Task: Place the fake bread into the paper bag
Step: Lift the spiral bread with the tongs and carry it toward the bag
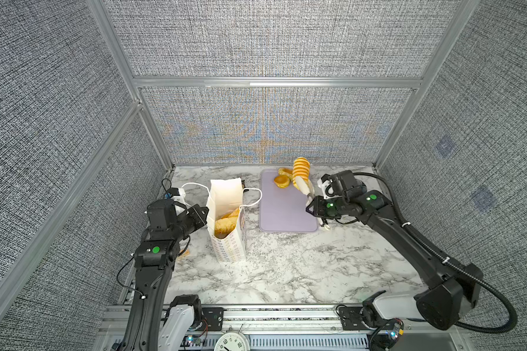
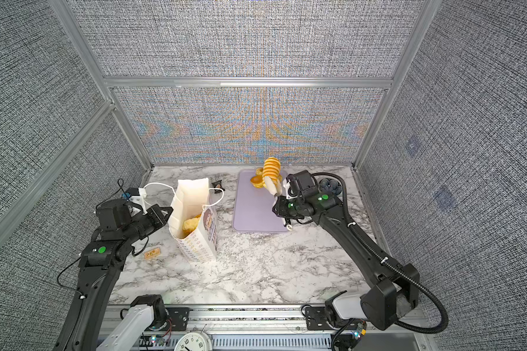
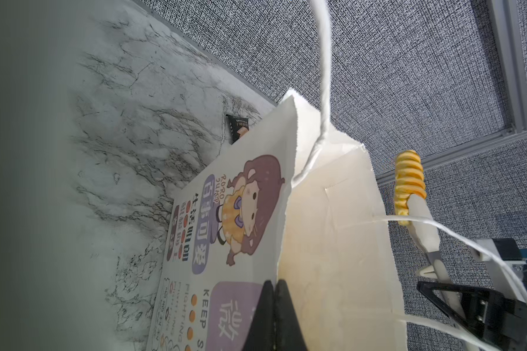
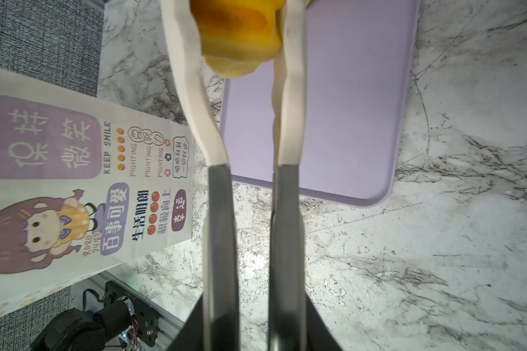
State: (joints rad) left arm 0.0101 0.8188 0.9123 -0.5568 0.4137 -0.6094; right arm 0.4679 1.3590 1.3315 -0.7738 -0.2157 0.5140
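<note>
Marble tabletop point(image 1: 286, 267) under paper bag point(image 1: 227, 243), tray point(image 1: 283, 212); grey woven walls point(image 1: 271, 39), aluminium frame point(image 1: 274, 82).

A white marble-patterned counter point(image 1: 286, 267) with grey veins formed the floor of a booth closed on three sides. The back wall point(image 1: 274, 39), the left wall point(image 1: 43, 121) and the right wall point(image 1: 484, 91) were panels of grey woven fabric set in a pale aluminium frame. A crossbar point(image 1: 274, 82) ran across the back, and posts point(image 1: 155, 133) stood at the back corners. The lower back panel point(image 1: 265, 133) shimmered with orange and blue ripples. Two faint bluish squares point(image 1: 444, 147) marked the right wall. Slotted metal rails point(image 1: 286, 316) edged the counter's near side, with a white clock face point(image 1: 230, 342) below them. Light lay bright and even on the marble.
</note>
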